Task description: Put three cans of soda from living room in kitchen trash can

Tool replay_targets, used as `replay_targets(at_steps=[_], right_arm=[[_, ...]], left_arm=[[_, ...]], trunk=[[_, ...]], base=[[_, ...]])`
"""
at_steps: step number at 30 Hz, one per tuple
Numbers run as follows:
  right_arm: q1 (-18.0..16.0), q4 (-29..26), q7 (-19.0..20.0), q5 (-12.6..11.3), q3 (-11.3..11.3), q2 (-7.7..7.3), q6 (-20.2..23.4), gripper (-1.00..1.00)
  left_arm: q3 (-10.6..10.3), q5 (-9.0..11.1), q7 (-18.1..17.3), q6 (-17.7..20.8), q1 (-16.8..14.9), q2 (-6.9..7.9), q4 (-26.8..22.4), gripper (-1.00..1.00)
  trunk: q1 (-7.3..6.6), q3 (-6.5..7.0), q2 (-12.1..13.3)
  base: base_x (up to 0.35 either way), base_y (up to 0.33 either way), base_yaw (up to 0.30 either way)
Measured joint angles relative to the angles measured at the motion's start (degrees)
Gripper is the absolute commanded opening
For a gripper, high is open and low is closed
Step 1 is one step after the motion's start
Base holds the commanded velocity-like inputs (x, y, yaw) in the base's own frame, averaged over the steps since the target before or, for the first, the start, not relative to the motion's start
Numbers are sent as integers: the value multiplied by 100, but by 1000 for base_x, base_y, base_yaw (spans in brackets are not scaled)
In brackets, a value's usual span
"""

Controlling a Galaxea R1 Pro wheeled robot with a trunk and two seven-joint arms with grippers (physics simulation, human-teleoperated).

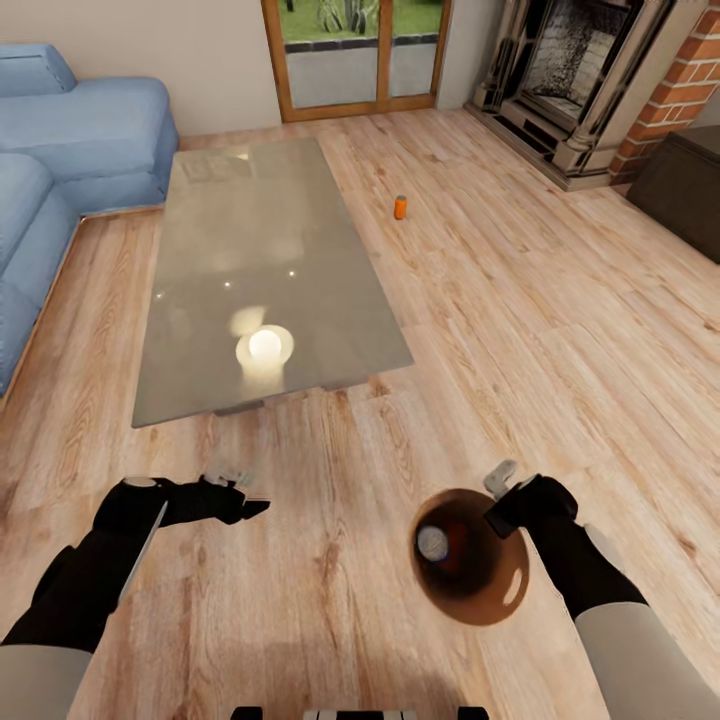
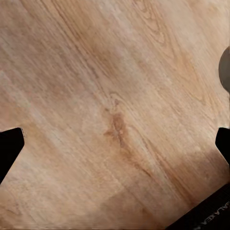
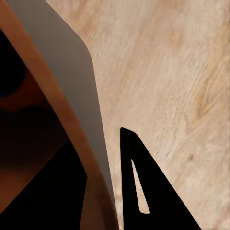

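One orange can of soda [image 1: 400, 207] stands on the plank floor to the right of the glass table. The tash can [image 1: 492, 598], grey outside and brown-orange inside, hangs low in front of me. My right gripper [image 1: 498, 503] is shut on its rim. In the right wrist view one finger sits inside the wall [image 3: 72, 72] and one outside. A can with a silver top [image 1: 432, 543] sits inside it. My left gripper [image 1: 245, 493] is open over bare floor, holding nothing; its fingertips [image 2: 9, 148] stand far apart.
A large glass low table [image 1: 270, 270] lies ahead at the left, with a blue corner sofa [image 1: 60, 150] beyond it. Wood-framed glass doors [image 1: 350, 50] are at the back, a brick fireplace [image 1: 580, 70] and a dark cabinet [image 1: 690, 190] at the right.
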Motion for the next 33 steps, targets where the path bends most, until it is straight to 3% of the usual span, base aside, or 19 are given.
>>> replay_targets(at_steps=[3,4,5,8,10,13,14,15,16,18,19,20,24,28,30,33], right_arm=[[-100,-94,4,135,87,-83,-29,-100],[-472,108,14,87,451,-87,811,-100],[-769,182,23,-107,469,-97,1595,-100],[-801,-787,-7,-260,497,-103,1474,-100],[-802,-817,7,-719,499,-105,1483,-100],[-795,-482,34,-2046,509,-118,1596,-100],[-794,-567,93,-2278,514,-141,1596,-100],[-800,-720,53,-2328,509,-169,1596,-100],[-801,-720,42,-2177,507,-196,1596,-100],[-798,-707,-1,-1659,502,-226,1483,-100],[-800,-709,-43,-1586,502,-247,1459,-100],[-800,-709,1,-1584,502,-268,1461,-100],[-793,-710,51,-2130,510,-330,1596,-100],[-791,-708,19,-1746,503,-441,1499,-100],[-790,-707,59,-1828,470,-516,1528,-100],[-788,-707,514,-1923,138,-636,1269,-100]], left_arm=[[-26,-99,-96,96,97,70,-15,100],[-20,-133,-758,765,336,73,68,100],[-13,-130,-784,760,370,77,149,100],[-3,-117,-791,729,373,78,269,100],[0,-114,-792,721,375,79,288,100],[2,-116,-790,681,378,80,305,100],[1,-120,-786,647,379,79,311,100],[1,-119,-786,619,380,79,315,100],[2,-120,-784,602,382,79,316,100],[3,-120,-781,592,384,80,314,100],[3,-120,-779,585,384,81,315,100],[4,-120,-778,578,388,81,315,100],[2,-122,-776,559,391,80,318,100],[3,-121,-776,551,393,80,317,100],[3,-120,-776,526,393,80,317,100],[48,-127,-773,301,393,81,383,100]], trunk=[[-66,54,120],[-87,70,161],[-110,89,201],[-176,144,321],[-220,180,401],[-285,232,522],[-307,250,562],[-330,270,601],[-352,288,642],[-395,322,722],[-417,341,762],[-439,358,802],[-527,430,963],[-615,502,1123],[-659,538,1203],[-725,592,1324]], base=[[0,0,0],[0,0,0],[0,0,0],[0,0,0],[0,0,0],[0,0,0],[0,0,0],[0,0,0],[0,0,0],[0,0,0],[0,0,0],[0,0,0],[0,0,0],[0,0,0],[0,0,0],[0,0,0]])
